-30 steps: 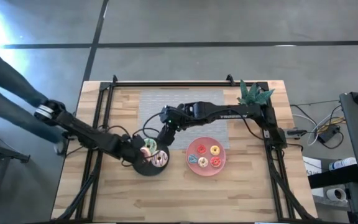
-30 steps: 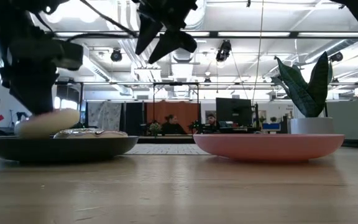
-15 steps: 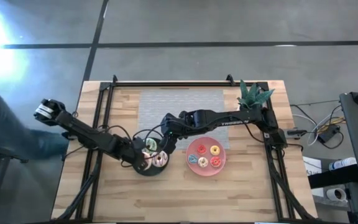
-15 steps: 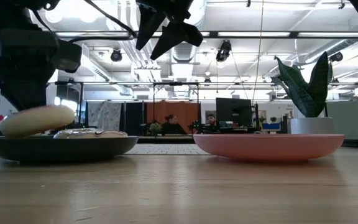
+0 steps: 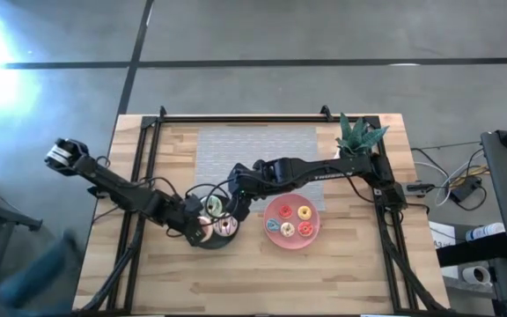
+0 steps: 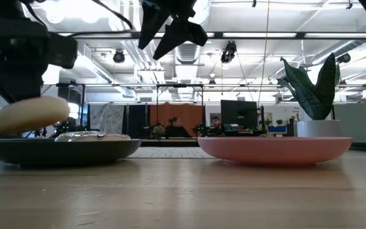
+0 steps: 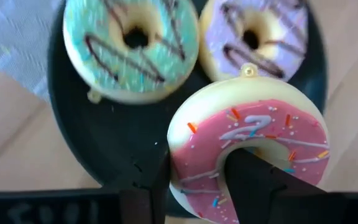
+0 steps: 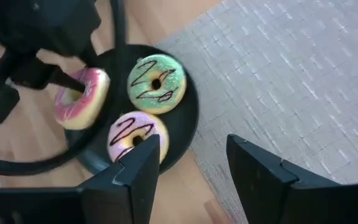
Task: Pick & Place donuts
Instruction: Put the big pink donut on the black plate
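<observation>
The black plate [image 5: 221,240] holds a green-iced donut [image 7: 132,46] and a lilac-white drizzled donut [image 7: 257,34], both lying flat. My left gripper [image 5: 197,231] is shut on the pink-iced donut [image 7: 247,146], which hangs over the plate's left side [image 6: 30,114]. My right gripper [image 5: 236,204] hovers open above the plate's far right rim [image 8: 188,174], touching nothing. Several small orange, yellow and red donuts lie on the pink plate [image 5: 292,239]. My left gripper has one finger [image 7: 250,180] through the pink donut's hole and the other [image 7: 157,183] against its outer edge, pinching the ring's wall [image 7: 197,180] between them. The fingers slant down from the table's left. The donut is tilted and lifted clear of the black plate [image 6: 59,149].
A grey mat [image 5: 258,150] lies on the table's far half. A potted plant [image 5: 359,134] stands at the far right corner. The pink plate [image 6: 275,147] sits right of the black one. Bare wood lies along the near edge.
My left gripper has risen slightly and drawn a little toward the table's left, with the pink donut already up off the black plate; the donut now hangs tilted above it. My right gripper has moved toward the near edge, closer to the black plate, staying open.
</observation>
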Controlling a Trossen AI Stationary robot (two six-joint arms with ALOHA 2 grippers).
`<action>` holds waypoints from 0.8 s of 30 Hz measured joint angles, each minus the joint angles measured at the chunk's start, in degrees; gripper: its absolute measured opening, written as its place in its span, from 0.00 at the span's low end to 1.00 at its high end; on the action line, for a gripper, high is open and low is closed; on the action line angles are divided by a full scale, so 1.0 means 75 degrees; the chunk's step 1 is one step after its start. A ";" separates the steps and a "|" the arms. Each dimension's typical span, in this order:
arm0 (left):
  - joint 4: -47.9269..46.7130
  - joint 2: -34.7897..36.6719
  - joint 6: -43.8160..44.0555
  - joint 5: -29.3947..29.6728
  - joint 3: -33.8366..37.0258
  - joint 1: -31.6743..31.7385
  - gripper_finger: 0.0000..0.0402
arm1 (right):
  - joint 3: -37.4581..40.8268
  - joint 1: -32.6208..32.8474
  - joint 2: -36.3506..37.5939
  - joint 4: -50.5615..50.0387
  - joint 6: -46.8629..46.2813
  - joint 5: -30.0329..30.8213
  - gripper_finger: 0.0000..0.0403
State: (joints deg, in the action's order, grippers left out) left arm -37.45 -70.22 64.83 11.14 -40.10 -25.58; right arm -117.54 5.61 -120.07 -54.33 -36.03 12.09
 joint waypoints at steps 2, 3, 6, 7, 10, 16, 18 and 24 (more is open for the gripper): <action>0.0062 0.0110 -0.0060 0.0434 0.0000 -0.0109 0.29 | 0.0000 0.0009 0.0000 0.0008 0.0028 -0.0324 0.44; 0.0100 0.0176 -0.0178 0.0661 0.0000 -0.0179 0.29 | 0.0029 0.0006 0.0000 0.0028 0.0027 -0.0506 0.44; 0.0215 0.0343 -0.0699 0.1194 -0.0006 -0.0422 0.29 | 0.0281 0.0005 0.0003 0.0178 -0.0150 -0.0915 0.44; 0.0183 0.0381 -0.0822 0.1295 -0.0003 -0.0507 0.29 | 0.0431 -0.0003 0.0003 0.0379 -0.0264 -0.1080 0.44; 0.0194 0.0442 -0.1181 0.1629 0.0003 -0.0693 0.29 | 0.0994 -0.0044 0.0003 0.1623 -0.0765 -0.1903 0.43; 0.0194 0.0431 -0.1218 0.1785 0.0005 -0.0764 0.29 | 0.2789 -0.0032 0.0003 0.6296 -0.2711 -0.3045 0.36; 0.0194 0.0430 -0.1217 0.1813 0.0006 -0.0764 0.29 | 0.3305 -0.0033 0.0003 0.7399 -0.3292 -0.3049 0.32; 0.0234 0.0400 -0.1220 0.1846 0.0021 -0.0755 0.29 | 0.4068 -0.0003 0.0003 0.8534 -0.4153 -0.3034 0.20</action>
State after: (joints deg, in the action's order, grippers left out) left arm -35.69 -67.21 55.68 24.99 -39.94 -31.24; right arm -87.02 5.58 -120.05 9.68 -67.18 -10.67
